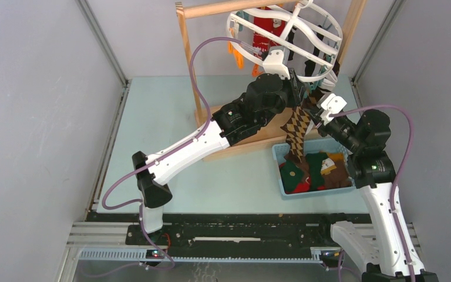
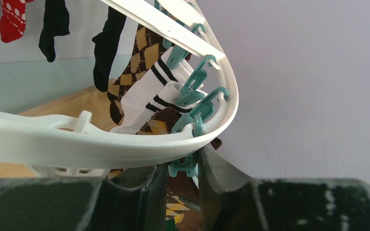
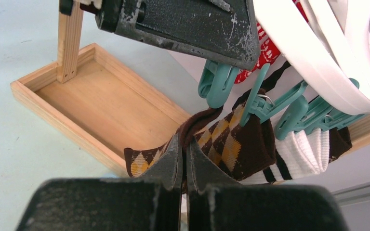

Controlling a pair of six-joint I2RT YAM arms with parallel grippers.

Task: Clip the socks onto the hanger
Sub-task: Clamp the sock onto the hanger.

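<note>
The hanger [image 2: 101, 144] hangs from the wooden rack [image 1: 188, 64] at the far side of the table [image 1: 164, 117], right of centre. The left gripper [image 2: 182, 156] reaches up under the hanger's near rim. Its jaws are partly apart and press on either side of a teal clip [image 2: 183, 166] dangling from that rim.

Just below and to the right, the right gripper [image 3: 184, 154] has its jaws pinched together on the cuff edge of a brown-and-tan argyle sock [image 3: 231, 144]. It holds the cuff up just under that clip. The rest of the sock trails down toward the light blue basket [image 1: 277, 154], which sits on the table at the right and holds more socks [image 1: 305, 173] in green, red and brown.

Other socks are already clipped to the hanger: a red patterned sock [image 1: 264, 26] on the far side, black socks [image 2: 55, 29], and a white sock with black stripes [image 3: 303, 149] beside another argyle one.
</note>
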